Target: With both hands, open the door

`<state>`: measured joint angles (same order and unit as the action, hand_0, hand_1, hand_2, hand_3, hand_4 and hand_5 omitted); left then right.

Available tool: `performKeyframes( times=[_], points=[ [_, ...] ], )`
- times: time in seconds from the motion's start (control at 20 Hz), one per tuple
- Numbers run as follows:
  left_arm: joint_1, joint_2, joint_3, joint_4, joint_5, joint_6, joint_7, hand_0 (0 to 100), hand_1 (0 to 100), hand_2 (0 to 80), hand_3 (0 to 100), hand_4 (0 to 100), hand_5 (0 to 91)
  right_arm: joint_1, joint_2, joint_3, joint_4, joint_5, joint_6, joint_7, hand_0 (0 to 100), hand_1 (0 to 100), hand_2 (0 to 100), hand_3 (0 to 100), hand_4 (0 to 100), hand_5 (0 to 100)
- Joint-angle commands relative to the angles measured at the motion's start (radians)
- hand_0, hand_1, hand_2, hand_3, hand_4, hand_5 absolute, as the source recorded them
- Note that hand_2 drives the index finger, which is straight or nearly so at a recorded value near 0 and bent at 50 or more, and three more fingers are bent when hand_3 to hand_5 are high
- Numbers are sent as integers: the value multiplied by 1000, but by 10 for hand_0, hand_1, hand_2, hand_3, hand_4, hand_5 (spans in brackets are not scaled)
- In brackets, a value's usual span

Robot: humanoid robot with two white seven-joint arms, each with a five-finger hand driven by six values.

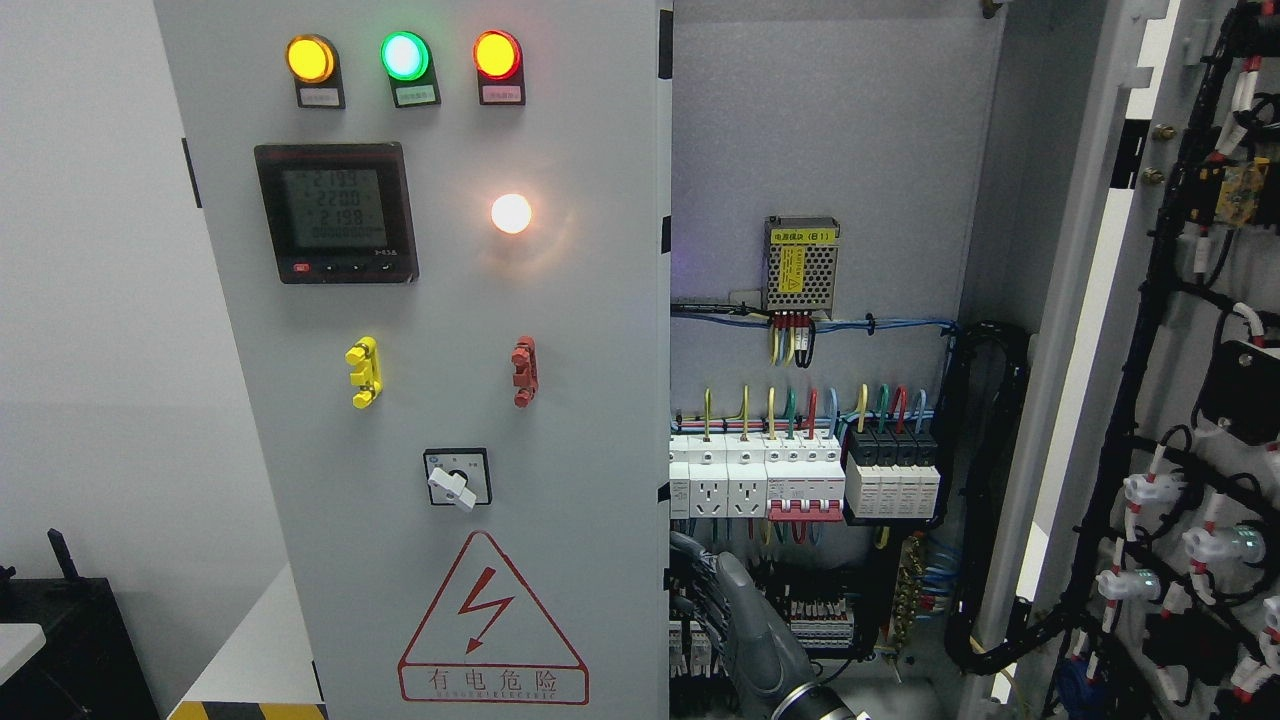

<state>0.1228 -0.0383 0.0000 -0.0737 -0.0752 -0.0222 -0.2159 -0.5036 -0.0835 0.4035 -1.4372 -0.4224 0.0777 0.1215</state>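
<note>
The grey cabinet's left door (580, 330) is closed and faces me, with indicator lamps, a meter and a rotary switch on it. Its right door (1110, 330) is swung wide open at the picture's right, so its inner side with black wiring shows. My right hand (700, 590), dark grey, comes up from the bottom edge just right of the middle. It sits low in the opening, right against the left door's free edge (667, 480). Its grip there is hidden from me. The left arm does not show.
Inside the open bay are a row of breakers and sockets (800, 480), and a power supply (801, 264) above the hand, with cable bundles (990, 500) above and to the right of it. A black box (60, 640) stands at the lower left by the white wall.
</note>
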Motion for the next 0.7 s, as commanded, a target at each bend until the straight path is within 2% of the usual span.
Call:
performKeyframes(
  times=[0.0, 0.5, 0.65],
  points=[
    [0, 0, 6, 0, 0, 1, 0, 0, 0, 0, 0, 31, 0, -12, -12, 1, 17, -7, 1, 1, 0, 0, 0, 0, 0, 0],
    [0, 0, 6, 0, 0, 1, 0, 0, 0, 0, 0, 32, 0, -15, -12, 3, 17, -9, 1, 4, 0, 0, 0, 0, 0, 0],
    [0, 0, 6, 0, 0, 1, 0, 0, 0, 0, 0, 32, 0, -15, -12, 3, 17, -7, 1, 39, 0, 0, 0, 0, 0, 0]
  ],
)
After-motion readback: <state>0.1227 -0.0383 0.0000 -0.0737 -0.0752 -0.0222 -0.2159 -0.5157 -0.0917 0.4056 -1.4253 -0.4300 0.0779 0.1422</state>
